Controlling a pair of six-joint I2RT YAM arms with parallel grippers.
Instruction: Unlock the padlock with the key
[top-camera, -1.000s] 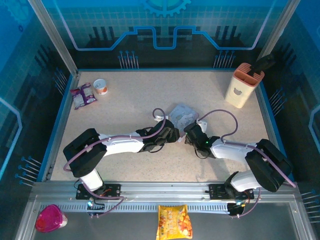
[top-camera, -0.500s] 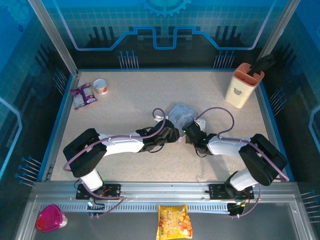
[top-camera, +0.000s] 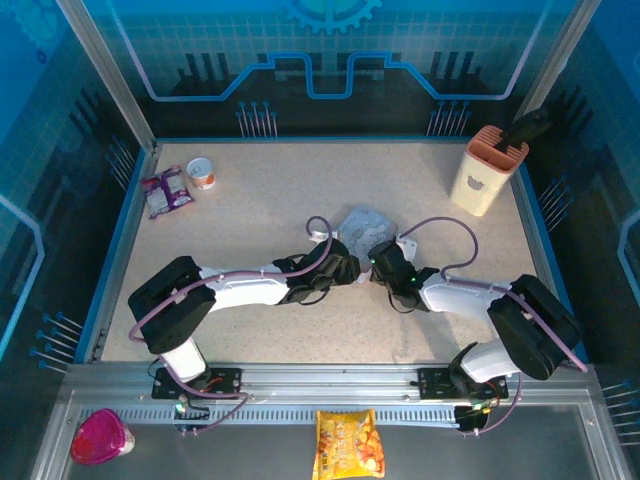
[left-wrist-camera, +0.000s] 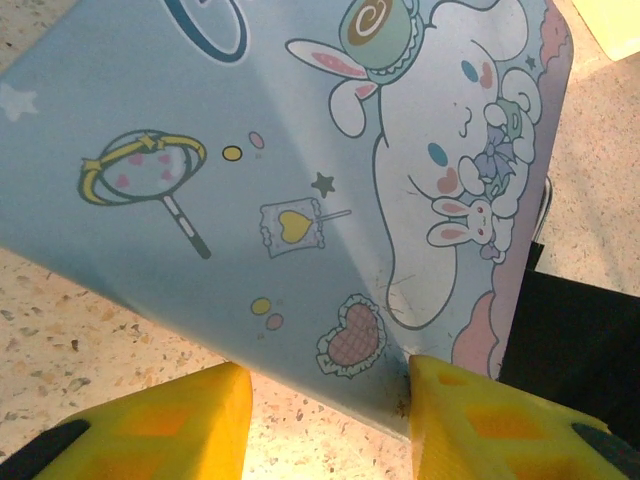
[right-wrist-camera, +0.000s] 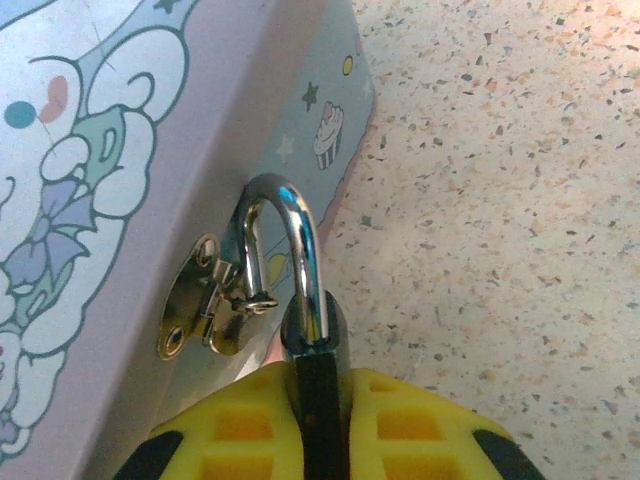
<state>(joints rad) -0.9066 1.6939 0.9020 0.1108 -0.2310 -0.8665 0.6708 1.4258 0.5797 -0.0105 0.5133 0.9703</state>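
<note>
Padlock (right-wrist-camera: 312, 345) hangs on the side of the tin (right-wrist-camera: 120, 150). Its silvery shackle (right-wrist-camera: 285, 215) is hooked through the small hasp (right-wrist-camera: 205, 300), and its dark body sits just below. The right gripper (right-wrist-camera: 318, 405) is closed on that body, with a yellow fingertip pressed against each flat side. From the right wrist it is not clear whether the shackle's shorter leg is seated in the body or free.

The left gripper (left-wrist-camera: 330, 410) stands open. Its yellow fingers (left-wrist-camera: 150, 420) are spread on either side of the near edge of the tin's cartoon-printed lid. The right-hand finger is just beside that edge, and I cannot tell whether it touches.

From above, both arms reach inward and meet near the middle of the table (top-camera: 250, 220), wrists almost nose to nose at the tin. A cream holder (top-camera: 487, 170) with a pink top stands in the far right corner. A small cup (top-camera: 202, 172) and a purple packet (top-camera: 164, 190) lie close together in the far left. A yellow snack bag (top-camera: 348, 443) rests on the rail in front of the arm bases.
</note>
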